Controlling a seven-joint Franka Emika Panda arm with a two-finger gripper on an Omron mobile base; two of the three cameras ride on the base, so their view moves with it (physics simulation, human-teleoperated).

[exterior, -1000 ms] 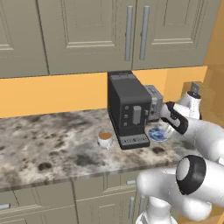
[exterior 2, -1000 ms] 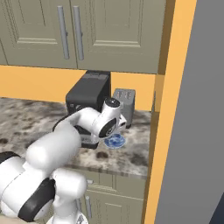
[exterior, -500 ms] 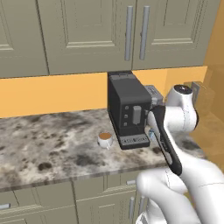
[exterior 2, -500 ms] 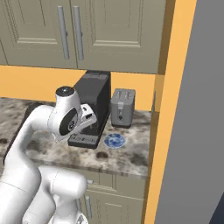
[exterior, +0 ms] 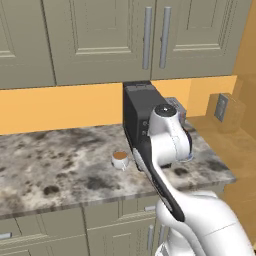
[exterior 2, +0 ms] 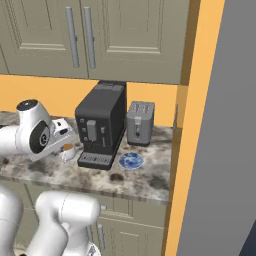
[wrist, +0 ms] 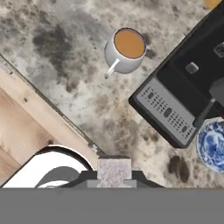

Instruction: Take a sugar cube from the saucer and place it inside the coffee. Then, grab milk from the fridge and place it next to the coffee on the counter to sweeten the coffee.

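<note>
My claw (wrist: 113, 171) is clamped on the sugar cube (wrist: 113, 168), the pale speckled block at the bottom middle of the hand view. The coffee (wrist: 126, 50) sits in the upper middle of that frame, brown surface open to me, handle pointing toward lower left. The coffee machine (wrist: 188, 92) fills the right side, its drip tray close beside the cup. The saucer (wrist: 213, 146) shows at the right edge, blue and white, beyond the machine's corner. In the left base view the coffee (exterior: 120, 159) stands on the tabletop (exterior: 55, 165) at centre, just left of the machine.

The step, as I judge it, is carrying the cube to the cup. I should bring the cube up the frame until it covers the brown circle, keeping clear of the machine's front. Then I should lower close over the rim before parting the fingers, so the cube drops in rather than bouncing off the edge. The handle is on my approach side; I should stay above it.
</note>
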